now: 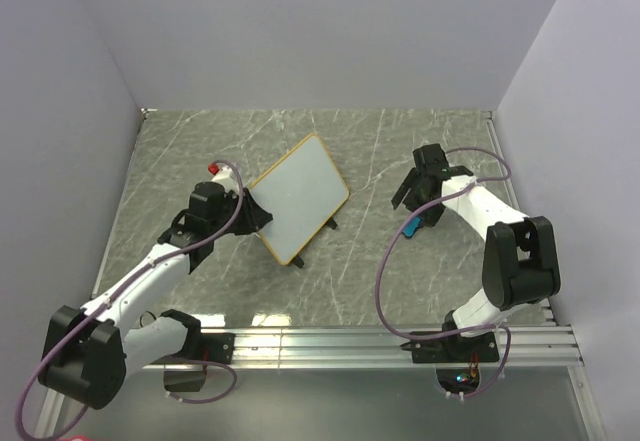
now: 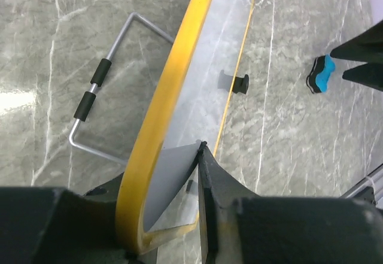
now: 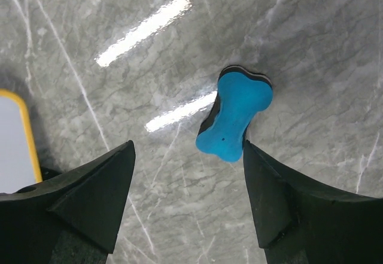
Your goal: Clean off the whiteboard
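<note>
The whiteboard [image 1: 298, 196] has a yellow-tan frame and a blank white face, and it stands tilted off the table. My left gripper [image 1: 250, 211] is shut on its lower left edge. In the left wrist view the frame [image 2: 179, 84] runs up between my left gripper's [image 2: 163, 177] jaws. A small blue bow-shaped eraser [image 1: 411, 227] lies flat on the table to the right of the board. My right gripper [image 1: 420, 204] hangs open just above the eraser [image 3: 236, 114], with nothing between its fingers [image 3: 188, 147]. The eraser [image 2: 321, 75] also shows in the left wrist view.
A bent wire stand with two black sleeves [image 2: 99, 87] sits behind the board. A small red part sits on the left arm. Grey walls enclose the marble table on three sides. An aluminium rail [image 1: 400, 341] runs along the near edge.
</note>
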Robot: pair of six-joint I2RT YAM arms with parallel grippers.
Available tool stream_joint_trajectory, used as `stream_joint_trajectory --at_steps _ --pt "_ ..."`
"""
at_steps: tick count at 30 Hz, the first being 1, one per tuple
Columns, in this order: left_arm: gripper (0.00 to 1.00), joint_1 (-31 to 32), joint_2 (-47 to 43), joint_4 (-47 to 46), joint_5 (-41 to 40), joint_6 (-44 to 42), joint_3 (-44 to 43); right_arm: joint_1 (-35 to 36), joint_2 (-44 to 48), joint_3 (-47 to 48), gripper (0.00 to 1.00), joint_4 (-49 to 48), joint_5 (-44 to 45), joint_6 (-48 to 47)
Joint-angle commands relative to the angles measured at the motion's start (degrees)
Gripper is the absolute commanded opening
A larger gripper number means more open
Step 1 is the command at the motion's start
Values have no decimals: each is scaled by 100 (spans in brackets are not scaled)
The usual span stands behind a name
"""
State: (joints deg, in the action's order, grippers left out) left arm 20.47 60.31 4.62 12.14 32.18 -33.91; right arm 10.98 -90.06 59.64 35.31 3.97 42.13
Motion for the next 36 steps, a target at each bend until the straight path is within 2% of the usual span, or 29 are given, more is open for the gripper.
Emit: stream_joint_trajectory --at_steps 1,7,14,20,30,34,36 --pt "0 -175 226 399 -1618 -512 78 -17 15 364 80 90 -89 -38" --pt "0 -175 419 583 -1908 215 122 -26 -38 619 79 213 -177 -100" --pt "0 -26 280 478 -1794 789 490 -17 59 584 79 196 -300 -143" --pt "0 466 227 829 -2145 974 578 -17 305 295 78 64 -379 -117" --pt "1 1380 -195 1673 -2866 1790 710 -8 700 -329 78 -156 -370 -30" --pt "7 1547 -476 1849 -2902 2046 851 -17 814 -479 78 -235 -379 6" --pt "20 1670 -652 1998 -2910 2168 877 -17 858 -558 78 -253 -379 32"
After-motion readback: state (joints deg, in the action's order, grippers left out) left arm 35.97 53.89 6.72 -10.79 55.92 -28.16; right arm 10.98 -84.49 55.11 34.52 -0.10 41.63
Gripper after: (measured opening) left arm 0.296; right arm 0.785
